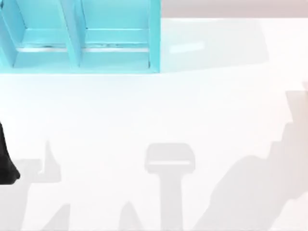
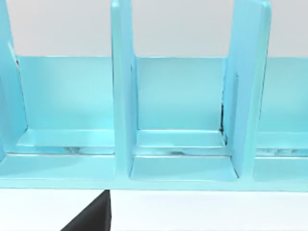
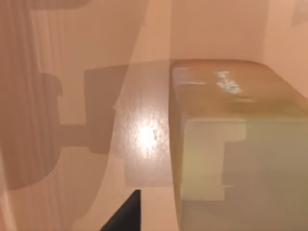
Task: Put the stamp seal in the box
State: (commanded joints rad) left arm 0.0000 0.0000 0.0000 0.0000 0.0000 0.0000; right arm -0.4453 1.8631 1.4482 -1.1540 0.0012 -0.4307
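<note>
The stamp seal, a golden-brown block with rounded edges and a faint whitish mark on its upper face, looms very close in the right wrist view. It rests on a glossy peach surface with shadows across it. A dark part of my right gripper sits just beside the seal, and I cannot tell whether they touch. A black part of my left arm is at the table's left edge in the top view. A dark part of my left gripper hangs over the white table.
A teal rack with upright dividers and open compartments stands at the table's back left; the left wrist view faces it. A pinkish sliver touches the top view's right edge. Grey arm shadows lie across the white table.
</note>
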